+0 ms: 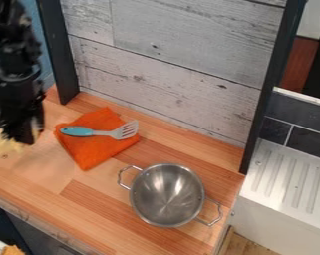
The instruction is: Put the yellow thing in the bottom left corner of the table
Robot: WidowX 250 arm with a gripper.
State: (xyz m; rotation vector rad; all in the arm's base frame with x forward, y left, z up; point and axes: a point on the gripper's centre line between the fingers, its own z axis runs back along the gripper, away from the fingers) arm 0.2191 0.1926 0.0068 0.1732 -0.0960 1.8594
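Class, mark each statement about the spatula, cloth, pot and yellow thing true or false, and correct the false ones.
1. The spatula lies on the orange cloth. True.
2. The spatula's handle is red. False: it is blue.
3. In the picture, the yellow thing is left of the cloth, right by the hand. True.
4. The metal pot sits on the cloth. False: it stands on the wooden table.

From where I stood, whitewashed wooden planks (182, 45) formed the wall behind the striped wood counter (89, 214), framed by a black left post (56, 50) and a black right post (266, 89). Beyond the right one, dark tiles (302, 119) with pale grout met a ridged white drainboard (288, 184). A blue surface (46, 64) showed behind the left one.
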